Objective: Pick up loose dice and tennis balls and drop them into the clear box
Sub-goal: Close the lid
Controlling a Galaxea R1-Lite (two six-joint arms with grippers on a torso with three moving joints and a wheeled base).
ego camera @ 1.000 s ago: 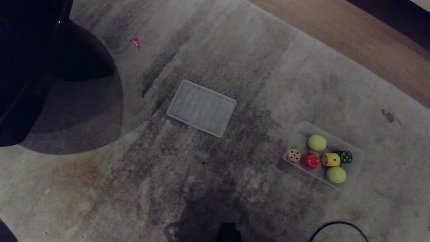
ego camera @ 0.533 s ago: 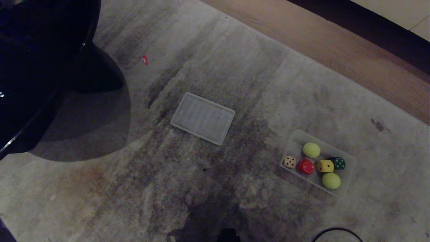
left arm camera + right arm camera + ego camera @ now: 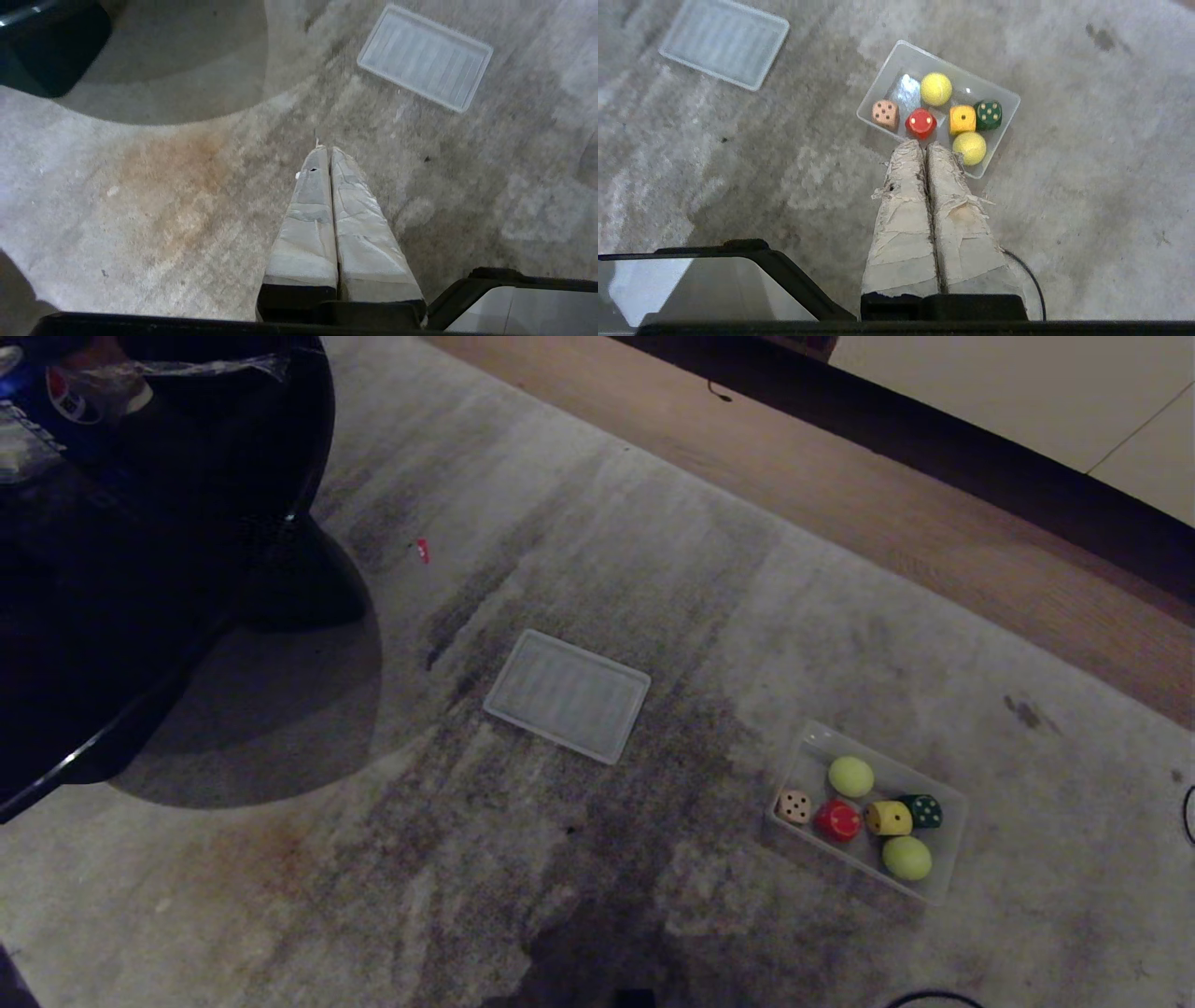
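While clear box point(image 3: 1006, 100) holds dice, both grippers, left gripper point(image 3: 325, 150), right gripper point(image 3: 922, 145), hang closed, empty.

We see a pale, worn rug point(image 3: 579, 523) with dark smudges and a brownish stain point(image 3: 182, 186) on it. A ribbed white lid point(image 3: 567, 695) lies flat near its middle. A small red scrap point(image 3: 423, 550) sits farther back, near a dark round piece of furniture point(image 3: 140, 569) that throws a curved shadow on the rug. Wooden floor point(image 3: 887, 532) borders the rug's far edge, and a black cable point(image 3: 1029, 280) curls at the near edge.
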